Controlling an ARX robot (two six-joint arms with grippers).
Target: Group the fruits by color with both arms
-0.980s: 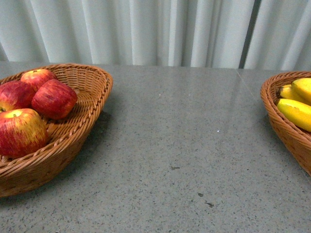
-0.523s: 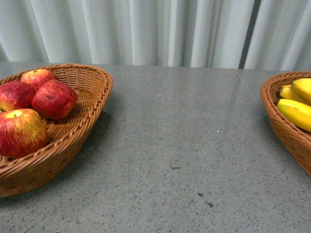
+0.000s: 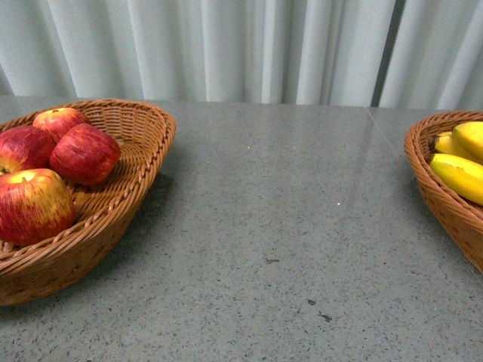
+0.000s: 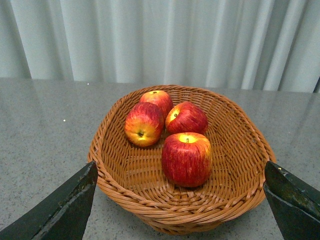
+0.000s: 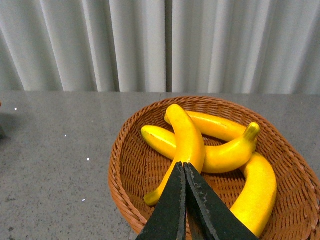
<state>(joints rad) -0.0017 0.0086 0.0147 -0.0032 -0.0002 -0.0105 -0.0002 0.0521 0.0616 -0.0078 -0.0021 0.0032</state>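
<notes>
Four glossy red apples streaked yellow (image 4: 186,158) sit in oval woven wicker basket (image 4: 240,150) at table's left. Bright yellow curved bananas (image 5: 188,140) lie piled in second wicker basket (image 5: 125,170) at right. Left black gripper (image 4: 180,210) spread wide, empty, fingers (image 4: 60,210) flanking apple basket. Right black gripper (image 5: 184,167) closed, fingertips touching, empty, above bananas. Grey speckled table (image 3: 287,226) between baskets.

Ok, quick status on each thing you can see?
Apples: four, in the left basket.
Bananas: four, piled in the right basket.
Left hand: open, empty, facing the apple basket.
Right hand: shut, empty, above the bananas.
</notes>
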